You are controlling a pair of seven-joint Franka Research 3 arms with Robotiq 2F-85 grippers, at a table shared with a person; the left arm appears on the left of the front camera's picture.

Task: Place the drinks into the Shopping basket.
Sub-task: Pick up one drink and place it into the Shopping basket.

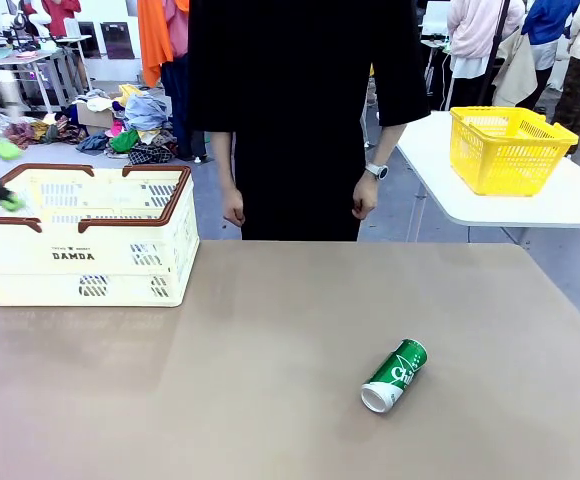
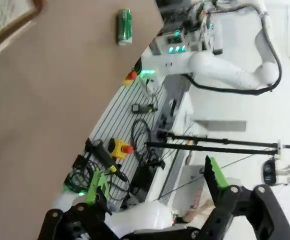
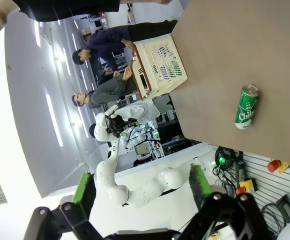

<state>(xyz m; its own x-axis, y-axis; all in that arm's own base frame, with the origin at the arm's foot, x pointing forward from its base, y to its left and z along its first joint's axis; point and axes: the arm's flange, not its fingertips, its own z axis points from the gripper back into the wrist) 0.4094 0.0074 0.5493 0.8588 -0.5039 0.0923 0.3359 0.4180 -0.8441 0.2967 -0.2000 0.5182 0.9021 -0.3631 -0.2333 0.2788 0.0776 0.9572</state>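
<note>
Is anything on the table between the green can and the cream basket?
Nothing visible. The green aluminium can lies on its side at the table's right; bare brown tabletop stretches from it to the cream-white slotted plastic basket at far left.

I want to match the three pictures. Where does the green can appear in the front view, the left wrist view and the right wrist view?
Front view: the green can lies on its side on the table, right of the middle, near the lower edge.
Left wrist view: it is at the top, left of the middle.
Right wrist view: it is at the right, at mid height.
Shared landmark: the cream basket with its brown rim.
</note>
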